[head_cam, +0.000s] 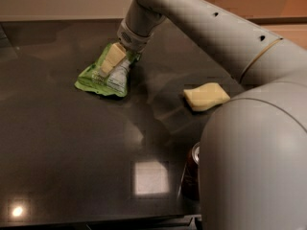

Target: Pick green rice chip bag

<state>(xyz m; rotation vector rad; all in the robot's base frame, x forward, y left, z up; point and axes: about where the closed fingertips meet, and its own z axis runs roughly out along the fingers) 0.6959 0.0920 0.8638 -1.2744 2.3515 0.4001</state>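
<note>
Lighting dimly and warmly from overhead. Throwing a bright square glare patch and a small hot spot onto the glossy dark table [57, 143] near its front edge. Reflecting the arm [216, 28] faintly. Shadowing softly beneath the gripper [115, 63], lowering towards the green rice chip bag [92, 80].
</note>
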